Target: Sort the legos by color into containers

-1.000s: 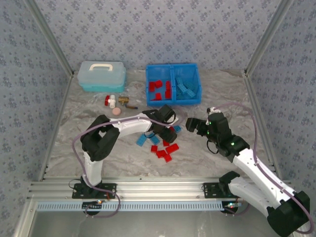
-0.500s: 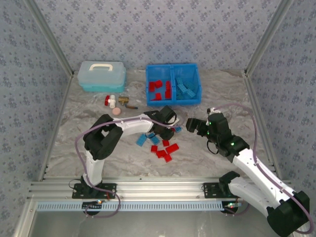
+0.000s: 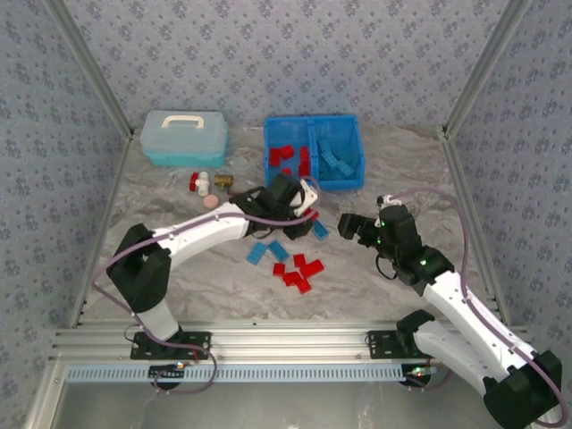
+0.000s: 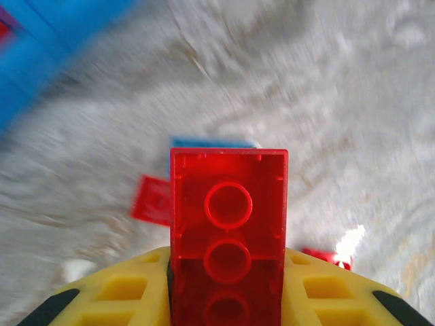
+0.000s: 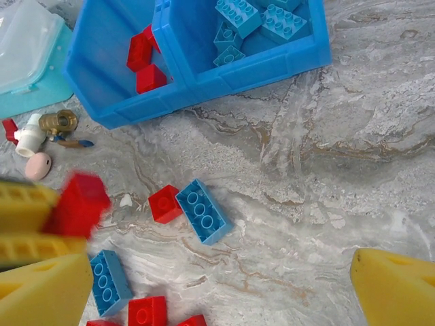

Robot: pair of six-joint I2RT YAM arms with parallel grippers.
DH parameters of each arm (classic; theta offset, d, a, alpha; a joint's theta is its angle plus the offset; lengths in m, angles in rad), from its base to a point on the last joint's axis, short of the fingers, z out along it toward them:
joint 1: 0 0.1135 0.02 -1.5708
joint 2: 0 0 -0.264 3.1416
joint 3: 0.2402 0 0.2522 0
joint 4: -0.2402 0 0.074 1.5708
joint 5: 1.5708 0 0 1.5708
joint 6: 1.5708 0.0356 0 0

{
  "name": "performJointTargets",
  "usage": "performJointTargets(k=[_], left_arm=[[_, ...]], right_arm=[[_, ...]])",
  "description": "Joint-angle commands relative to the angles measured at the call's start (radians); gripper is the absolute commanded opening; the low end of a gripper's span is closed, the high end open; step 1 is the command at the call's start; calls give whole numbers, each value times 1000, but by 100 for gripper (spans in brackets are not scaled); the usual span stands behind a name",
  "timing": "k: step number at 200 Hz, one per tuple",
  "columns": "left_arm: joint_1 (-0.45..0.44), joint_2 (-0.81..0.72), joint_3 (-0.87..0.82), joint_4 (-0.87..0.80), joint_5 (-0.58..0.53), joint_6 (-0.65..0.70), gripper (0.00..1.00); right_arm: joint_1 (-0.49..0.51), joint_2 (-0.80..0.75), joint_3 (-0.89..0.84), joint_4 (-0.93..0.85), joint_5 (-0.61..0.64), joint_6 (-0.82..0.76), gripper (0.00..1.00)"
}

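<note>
My left gripper (image 3: 302, 200) is shut on a red lego (image 4: 228, 224), held above the table between the loose pile and the blue bin (image 3: 313, 183). In the right wrist view that red lego (image 5: 78, 204) hangs at the left edge. The bin's left compartment (image 5: 102, 64) holds red legos (image 3: 288, 161); its right compartment (image 5: 204, 37) holds blue legos (image 3: 336, 159). Loose red legos (image 3: 299, 270) and blue legos (image 3: 268, 252) lie on the table below the left gripper. My right gripper (image 3: 351, 228) stands open to the right of the pile, its fingers (image 5: 391, 285) wide apart over bare table.
A pale-blue lidded case (image 3: 183, 137) stands at the back left. A small red-and-white bottle (image 3: 199, 183), a brass fitting (image 3: 222, 183) and a pink disc (image 3: 211, 202) lie in front of it. Metal frame posts and patterned walls close in the table.
The left gripper has risen almost straight up from the pile with a red lego in it; its elbow has swung out left. The right arm has barely moved.
</note>
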Motion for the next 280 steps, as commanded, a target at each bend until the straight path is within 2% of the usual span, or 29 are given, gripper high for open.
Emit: performJointTargets(k=[1,33,88,104,129,165,203,221,234,251,280], left_arm=[[94,62,128,26,-106,-51,29],[182,273,420,-40,-170,-136,29],[226,679,1055,-262,-231,-160,30],[230,754,1164,-299,-252,-172,30],[253,819,1244,-331,-195,-227,35],[255,810,1256,-349,-187,-224,48],[254,693,1230,-381,-162,-217,53],[251,594,1172,-393,-131,-216,54],[247,483,1064,-380,-114,-211,54],[235,278,814,-286,-75,-182,56],[231,-53,431,-186,64,-108,67]], right_arm=[[-7,-14,-4,-10,-9,19,100],[-6,-18,-1,-21,-19,33,100],[-6,-81,4,-88,-7,80,100],[-6,-103,-1,-94,-6,93,100],[-5,-114,0,-93,-29,99,100],[-3,-112,2,-75,-50,100,100],[4,-66,12,-72,-43,50,100],[15,-5,36,-73,-58,-66,100],[31,48,66,-86,-51,-140,100],[57,126,113,-102,-34,-230,100],[119,307,187,-108,-28,-361,100]])
